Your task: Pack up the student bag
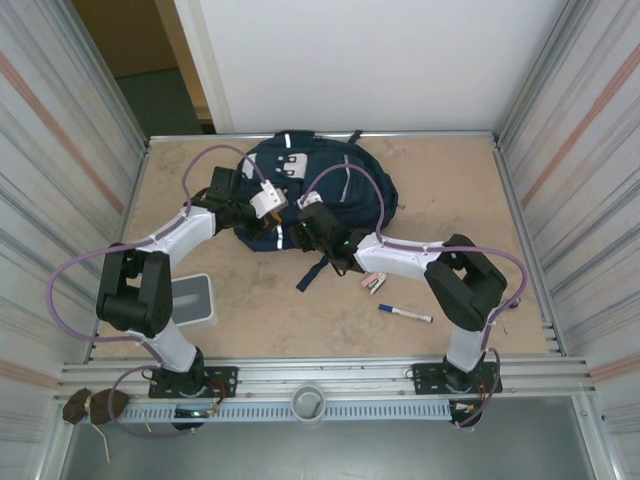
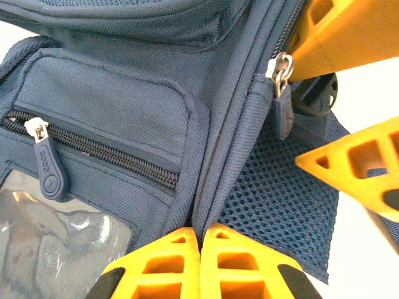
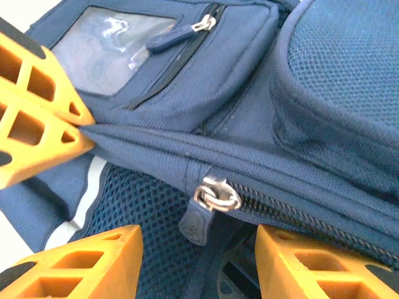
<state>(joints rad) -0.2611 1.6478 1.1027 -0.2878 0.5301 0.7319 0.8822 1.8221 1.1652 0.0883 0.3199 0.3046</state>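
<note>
1. The student bag [image 1: 335, 185], a large navy blue woven-fabric backpack with a thin reflective stripe, is seen lying at the far middle of the tan table [image 1: 480, 230]. Both arms are reached onto its near edge.
2. On the left gripper [image 2: 201, 240] the yellow fingers are pressed together, with a ridge of bag fabric pinched at the seam just beside the dark mesh side pocket [image 2: 274, 187].
3. On the right gripper [image 3: 198, 240] the fingers are spread, one either side of the navy zipper pull [image 3: 201, 218] on its silver ring. No contact with the tab is visible.
4. Step judged: the fabric is anchored by the left so the main zipper can be drawn by the right. Packing itself is not yet started.
5. Handling: the bag is judged soft, limp and probably light. It can be expected to bunch and slide if tugged unanchored. The weave looks matte and grippy. Nothing fragile is seen, though the clear plastic window pocket [image 2: 56, 230] could crease.
6. Hold points: the tab is small and floppy, so it is best taken flat across its rubbery end. Seams, piping and straps suit a pinch. Broad panels are best avoided.
7. Loose near the right arm are a white marker pen [image 1: 405, 314] and a small pale item [image 1: 373, 283], too small to identify. A white open box [image 1: 192, 300] sits by the left arm.
</note>
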